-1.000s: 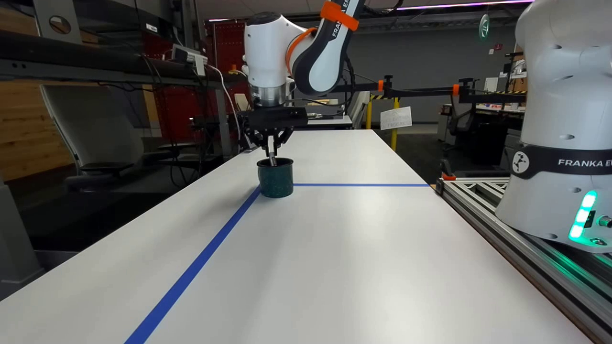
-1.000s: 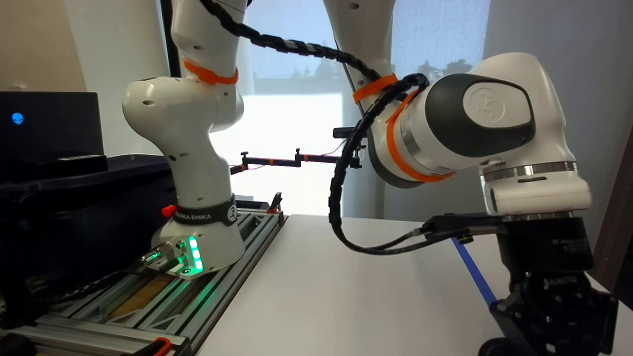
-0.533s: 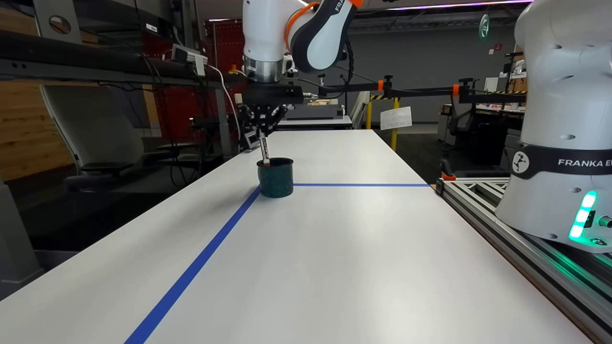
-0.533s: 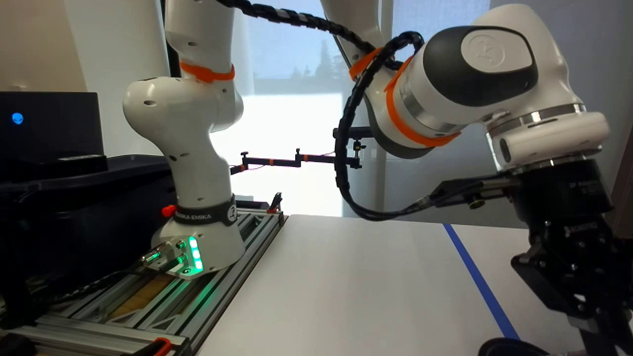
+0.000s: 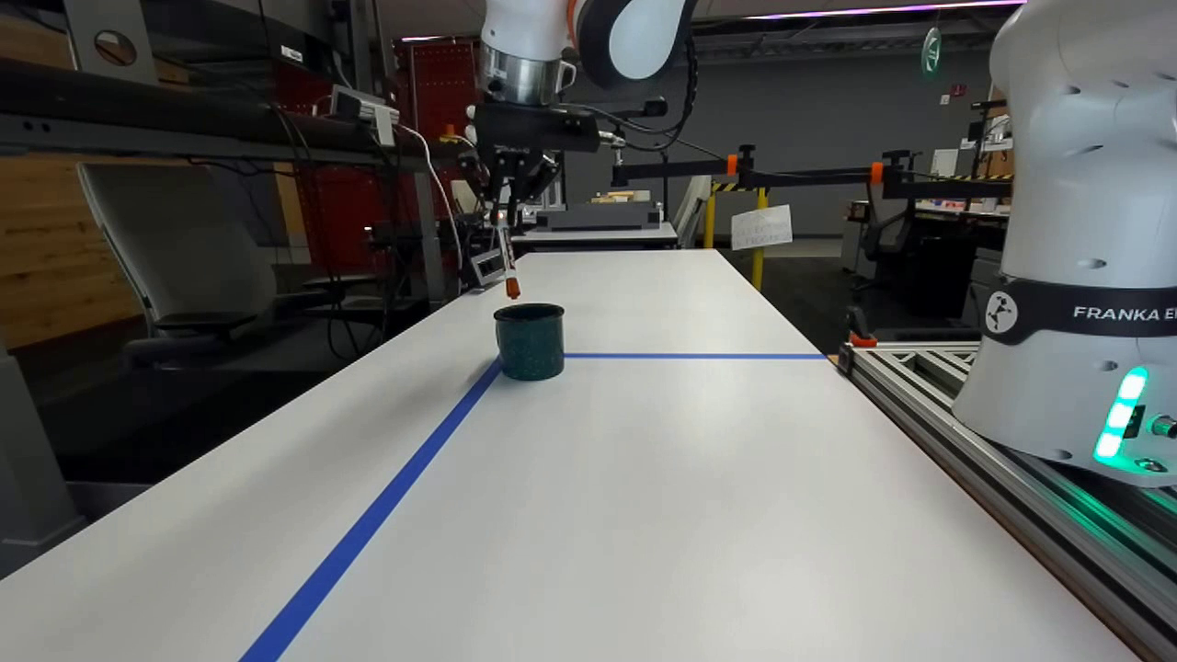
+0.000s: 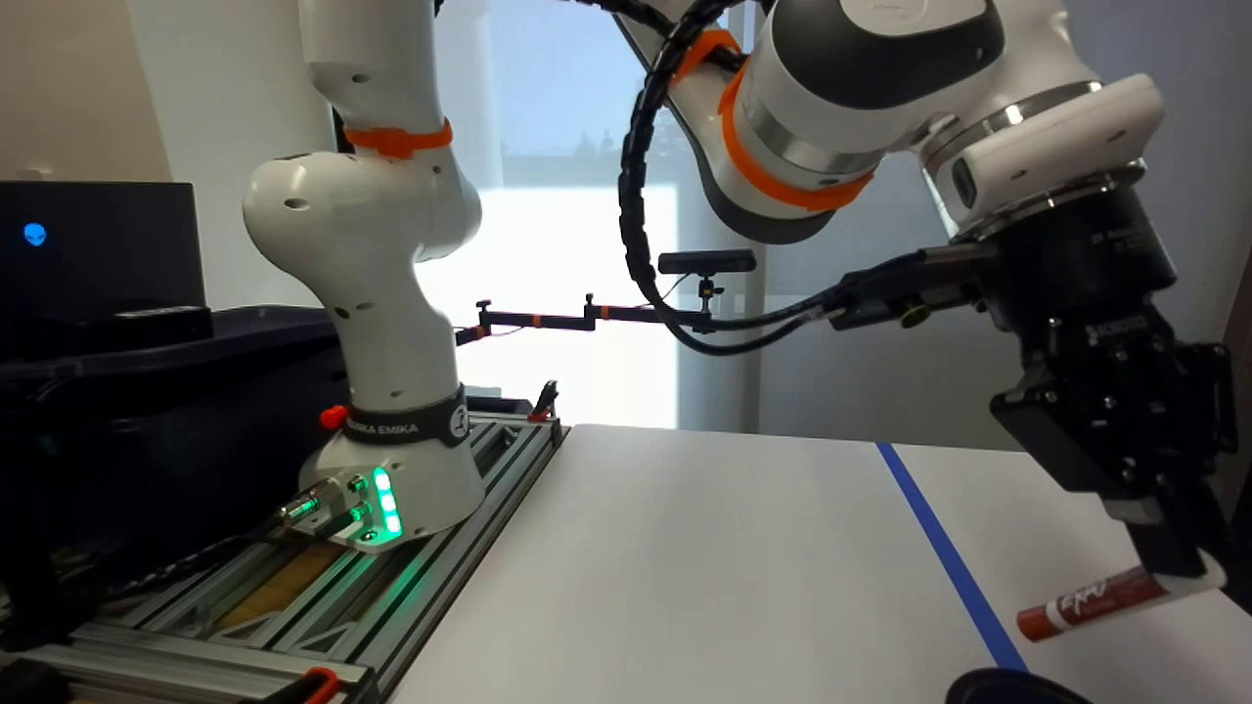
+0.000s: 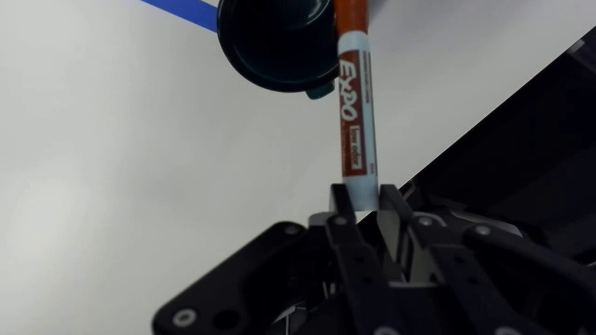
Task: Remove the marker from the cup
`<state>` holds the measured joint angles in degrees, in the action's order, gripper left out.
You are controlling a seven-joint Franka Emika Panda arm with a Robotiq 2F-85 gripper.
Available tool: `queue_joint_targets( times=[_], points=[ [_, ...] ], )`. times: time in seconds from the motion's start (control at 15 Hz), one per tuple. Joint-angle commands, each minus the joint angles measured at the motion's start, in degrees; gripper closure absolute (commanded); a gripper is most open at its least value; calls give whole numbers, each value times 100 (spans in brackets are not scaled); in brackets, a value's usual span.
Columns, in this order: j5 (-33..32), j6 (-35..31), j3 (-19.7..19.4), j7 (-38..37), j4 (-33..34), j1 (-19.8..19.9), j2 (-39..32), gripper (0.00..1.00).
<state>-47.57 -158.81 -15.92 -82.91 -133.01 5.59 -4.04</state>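
The gripper (image 7: 363, 197) has hold, its fingers (image 7: 342, 204) drawn in to just the width of the marker (image 7: 356, 104), one against each side, that pale tail end caught between them! Look along the marker: the EXPO label is in plain sight, and the reddish-brown cap (image 5: 512, 288) is the lowest part of it. The whole thing hangs tilted, clear of the cup (image 5: 531, 354), its cap near the rim and a little higher; whether it is right over the mouth or just beside it, I can't tell from here. The cup stands upright on the white table (image 5: 690, 478), squat and dark teal, a stub of handle (image 7: 320, 91) on its side. One strip of blue tape (image 5: 403, 487) runs from the cup along the table, another from the cup to the edge. High above the cup bends the white arm (image 6: 1032, 49), reaching over from its base (image 5: 1039, 395), well apart from the cup, green light (image 5: 1122, 414) glowing! And off the table, well away from the cup on the side opposite the base, a grey chair (image 5: 179, 244).
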Motion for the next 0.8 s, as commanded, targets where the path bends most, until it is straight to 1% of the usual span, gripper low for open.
queue_joint_targets(
  times=[0.0, 0.07, 0.13, 0.4, 0.6, 0.73],
  points=[
    [370, 59, 132, 500, -494, -53, 514, 95],
    [501, 66, 181, 659, -592, -76, 567, 95],
    [648, 52, 373, 866, -695, 42, 619, 95],
    [1133, -77, 648, 1771, -1066, 16, 713, 95],
    [1265, -161, 786, 2439, -1247, 21, 634, 95],
    [1176, -237, 733, 2769, -1364, -32, 532, 95]
  ],
)
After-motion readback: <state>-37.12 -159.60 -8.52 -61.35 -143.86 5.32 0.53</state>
